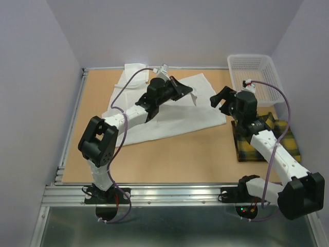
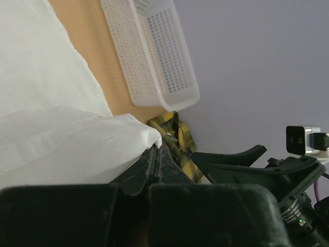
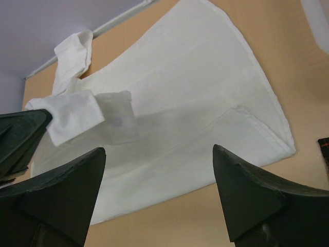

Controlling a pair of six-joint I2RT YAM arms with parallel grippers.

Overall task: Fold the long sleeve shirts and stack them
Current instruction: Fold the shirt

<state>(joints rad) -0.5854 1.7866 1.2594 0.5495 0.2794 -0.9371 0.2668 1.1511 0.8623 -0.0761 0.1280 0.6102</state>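
Occupying the upper centre of the table (image 1: 169, 159): one white shirt (image 1: 169, 121), smooth cloth spread flat, bare board open below it; one plaid shirt (image 1: 264, 144), folded square, at right. Two grippers: left gripper (image 1: 189, 93) clamped on the white shirt's lifted fold; right gripper (image 1: 220, 102) spread wide, empty, beside that shirt's right edge. One mesh basket (image 1: 254, 67), upper right corner.
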